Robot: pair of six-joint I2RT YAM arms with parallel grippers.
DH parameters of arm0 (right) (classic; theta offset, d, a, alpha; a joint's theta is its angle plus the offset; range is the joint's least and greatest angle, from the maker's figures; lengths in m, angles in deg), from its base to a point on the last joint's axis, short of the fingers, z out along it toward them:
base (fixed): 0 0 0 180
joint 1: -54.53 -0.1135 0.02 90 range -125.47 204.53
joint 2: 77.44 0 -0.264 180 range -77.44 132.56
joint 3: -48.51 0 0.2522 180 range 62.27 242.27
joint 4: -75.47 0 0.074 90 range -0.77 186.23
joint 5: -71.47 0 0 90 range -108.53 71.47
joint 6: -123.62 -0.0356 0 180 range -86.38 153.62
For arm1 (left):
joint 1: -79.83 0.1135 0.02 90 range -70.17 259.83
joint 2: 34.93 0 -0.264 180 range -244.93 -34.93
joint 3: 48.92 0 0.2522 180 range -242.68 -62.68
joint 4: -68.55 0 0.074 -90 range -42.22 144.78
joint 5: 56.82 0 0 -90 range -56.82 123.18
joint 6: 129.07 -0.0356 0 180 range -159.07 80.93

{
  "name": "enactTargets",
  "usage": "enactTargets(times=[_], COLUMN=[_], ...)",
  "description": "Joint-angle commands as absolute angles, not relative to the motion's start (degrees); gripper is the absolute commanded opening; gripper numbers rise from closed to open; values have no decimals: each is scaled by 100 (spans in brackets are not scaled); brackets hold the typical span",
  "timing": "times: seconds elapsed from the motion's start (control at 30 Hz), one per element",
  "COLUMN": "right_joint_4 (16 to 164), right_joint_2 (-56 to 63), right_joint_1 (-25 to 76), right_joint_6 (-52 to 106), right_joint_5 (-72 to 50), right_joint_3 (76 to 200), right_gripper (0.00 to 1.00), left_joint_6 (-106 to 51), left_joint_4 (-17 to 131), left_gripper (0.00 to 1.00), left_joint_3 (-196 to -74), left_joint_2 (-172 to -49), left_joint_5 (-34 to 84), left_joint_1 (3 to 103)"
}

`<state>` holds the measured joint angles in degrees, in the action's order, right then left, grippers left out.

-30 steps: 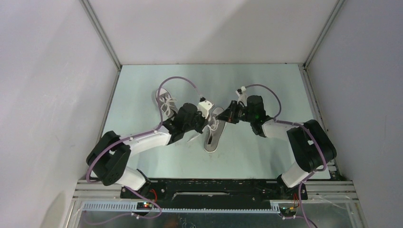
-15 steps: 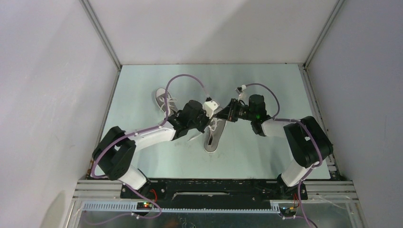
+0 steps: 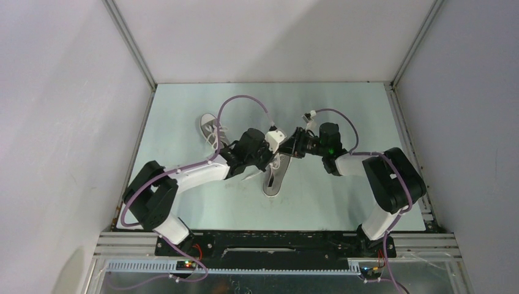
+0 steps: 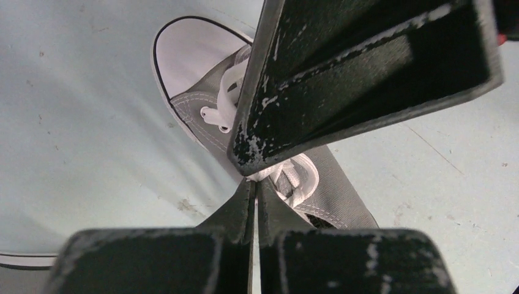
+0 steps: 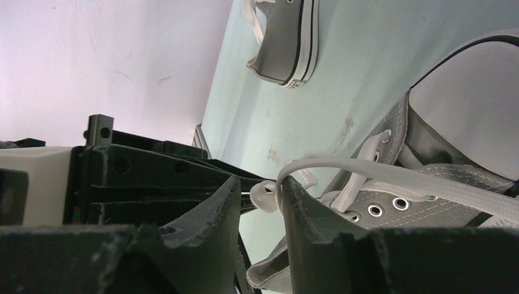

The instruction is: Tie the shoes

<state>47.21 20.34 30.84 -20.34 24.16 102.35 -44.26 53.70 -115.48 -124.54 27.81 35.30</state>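
Above the nearer grey sneaker (image 4: 346, 196), the left gripper (image 4: 254, 184) is pinching its white lace (image 5: 367, 174) tight, while the right gripper (image 5: 260, 184) is holding its jaws slightly apart around that lace.

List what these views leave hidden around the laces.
- Top external: lacing of the near shoe, covered by the left gripper and right gripper.
- Left wrist: whether the left gripper pinches the lace; the right gripper blocks its tips.
- Right wrist: far shoe, cut off by the top edge.
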Motion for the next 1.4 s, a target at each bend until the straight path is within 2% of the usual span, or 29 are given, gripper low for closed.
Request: enactTargets(times=[0.0, 0.27, 0.5, 0.57, 0.67, 0.73, 0.77, 0.87, 1.0, 1.07, 1.17, 1.37], right_joint_4=[4485, 4458, 4620, 4707, 4813, 4768, 4780, 4785, 4678, 4654, 4618, 4710], right_joint_2=[2143, 2200, 2193, 2168, 2132, 2095, 2097, 2118, 2135, 2112, 2063, 1961], right_joint_1=[3040, 3004, 2999, 3000, 2995, 2999, 2993, 3000, 3033, 3067, 3109, 3152], right_joint_6=[-2028, -2035, -1986, -1937, -1864, -1854, -1851, -1856, -1927, -1942, -1964, -1901], right_joint_5=[2436, 2436, 2423, 2406, 2396, 2375, 2382, 2408, 2436, 2436, 2427, 2409], right_joint_3=[10244, 10244, 10244, 10244, 10237, 10193, 10191, 10178, 10123, 10086, 10031, 9998], right_gripper=[34, 34, 22, 24, 32, 34, 34, 21, 11, 0, 0, 0], left_joint_6=[-4587, -4649, -4667, -4684, -4696, -4700, -4704, -4700, -4696, -4705, -4706, -4604], left_joint_4=[5354, 5160, 5112, 5093, 5039, 5008, 5020, 5021, 5005, 4988, 4960, 4930], left_gripper=[0, 0, 0, 0, 0, 0, 0, 0, 0, 0, 4, 23], left_joint_3=[-11803, -11969, -12007, -12023, -12076, -12104, -12111, -12151, -12205, -12218, -12202, -12083], left_joint_2=[-12454, -12597, -12554, -12534, -12520, -12515, -12519, -12536, -12545, -12547, -12515, -12348], left_joint_5=[2634, 2663, 2806, 2819, 2826, 2809, 2808, 2806, 2802, 2830, 2929, 3087], left_joint_1=[3453, 3431, 3413, 3413, 3413, 3405, 3409, 3405, 3404, 3402, 3395, 3398])
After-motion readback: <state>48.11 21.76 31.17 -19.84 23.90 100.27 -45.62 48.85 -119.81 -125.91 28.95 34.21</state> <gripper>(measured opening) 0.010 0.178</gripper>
